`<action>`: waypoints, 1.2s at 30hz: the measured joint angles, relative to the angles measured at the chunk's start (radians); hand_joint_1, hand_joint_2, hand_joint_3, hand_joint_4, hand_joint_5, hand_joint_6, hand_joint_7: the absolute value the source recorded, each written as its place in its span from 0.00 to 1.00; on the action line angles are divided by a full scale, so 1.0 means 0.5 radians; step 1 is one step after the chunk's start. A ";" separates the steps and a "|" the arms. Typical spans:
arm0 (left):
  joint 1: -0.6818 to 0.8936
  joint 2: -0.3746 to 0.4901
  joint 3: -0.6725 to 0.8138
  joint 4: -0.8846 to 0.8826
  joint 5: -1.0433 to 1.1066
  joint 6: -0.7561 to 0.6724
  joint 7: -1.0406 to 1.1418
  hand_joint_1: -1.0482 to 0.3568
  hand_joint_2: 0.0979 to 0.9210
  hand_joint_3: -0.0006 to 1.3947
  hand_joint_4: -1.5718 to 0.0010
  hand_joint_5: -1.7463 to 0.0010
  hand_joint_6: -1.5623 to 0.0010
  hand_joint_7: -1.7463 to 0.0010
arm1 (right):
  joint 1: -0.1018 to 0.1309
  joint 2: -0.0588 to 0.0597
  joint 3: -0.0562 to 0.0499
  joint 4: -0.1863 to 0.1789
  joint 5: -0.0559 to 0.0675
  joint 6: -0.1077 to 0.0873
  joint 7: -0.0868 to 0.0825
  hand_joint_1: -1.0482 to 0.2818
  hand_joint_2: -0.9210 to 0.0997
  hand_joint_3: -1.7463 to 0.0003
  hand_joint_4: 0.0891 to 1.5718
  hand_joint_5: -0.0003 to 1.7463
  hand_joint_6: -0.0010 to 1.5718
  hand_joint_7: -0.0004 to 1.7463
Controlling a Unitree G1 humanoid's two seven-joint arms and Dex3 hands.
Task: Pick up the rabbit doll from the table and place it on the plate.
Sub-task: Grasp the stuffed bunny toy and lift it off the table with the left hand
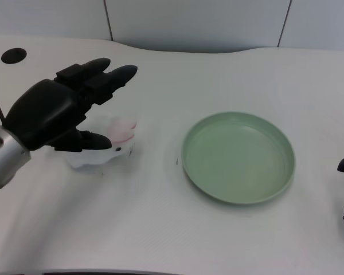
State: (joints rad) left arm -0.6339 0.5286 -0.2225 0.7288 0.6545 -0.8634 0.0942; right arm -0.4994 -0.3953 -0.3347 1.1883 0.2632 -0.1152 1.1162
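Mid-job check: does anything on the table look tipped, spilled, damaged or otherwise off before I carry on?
Nothing stands out. The green plate sits flat and holds nothing. The white rabbit doll lies on the table left of it, partly hidden under the left robot hand, whose fingers are spread over it. I cannot tell whether they touch it yet.

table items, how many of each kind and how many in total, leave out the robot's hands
rabbit doll: 1, white with pink, partly under the left hand
plate: 1, green, nothing on it
total: 2
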 measured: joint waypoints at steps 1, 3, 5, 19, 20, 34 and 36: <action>0.000 0.001 -0.001 0.000 0.000 0.000 0.004 0.35 0.98 0.01 1.00 1.00 1.00 1.00 | 0.000 0.000 0.000 0.000 0.000 0.000 0.000 0.49 0.00 0.88 1.00 1.00 0.82 1.00; 0.000 0.002 -0.003 0.000 -0.001 0.000 0.005 0.34 0.98 0.03 1.00 1.00 1.00 1.00 | 0.000 0.000 0.000 0.000 0.000 0.000 0.000 0.49 0.00 0.89 1.00 1.00 0.81 1.00; -0.120 -0.052 -0.069 0.242 0.024 0.064 0.031 0.31 1.00 0.12 1.00 1.00 1.00 1.00 | 0.001 -0.002 0.000 0.001 -0.001 0.001 -0.001 0.49 0.00 0.89 0.99 1.00 0.78 1.00; -0.420 -0.351 -0.414 1.188 0.165 0.604 0.208 0.39 1.00 0.12 0.99 0.99 0.99 0.99 | 0.001 -0.003 -0.004 0.001 0.004 0.001 0.020 0.50 0.00 0.89 1.00 1.00 0.81 1.00; -0.422 -0.351 -0.418 1.192 0.165 0.604 0.210 0.39 1.00 0.12 0.99 0.99 0.99 0.99 | 0.001 -0.003 -0.004 0.001 0.004 0.001 0.020 0.50 0.00 0.89 1.00 1.00 0.81 1.00; -0.491 -0.402 -0.557 1.253 0.207 0.849 0.283 0.36 1.00 0.12 0.98 0.99 0.99 1.00 | 0.001 -0.003 -0.004 0.002 0.005 0.009 0.018 0.51 0.00 0.89 0.99 1.00 0.78 1.00; -0.491 -0.410 -0.570 1.255 0.215 0.854 0.292 0.36 1.00 0.12 0.98 0.99 0.99 1.00 | 0.001 -0.003 -0.004 0.002 0.005 0.012 0.018 0.51 0.00 0.89 0.99 1.00 0.79 1.00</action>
State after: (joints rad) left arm -0.8794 0.3237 -0.5072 1.3565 0.7621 -0.4361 0.2403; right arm -0.4987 -0.3966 -0.3367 1.1891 0.2657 -0.1091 1.1249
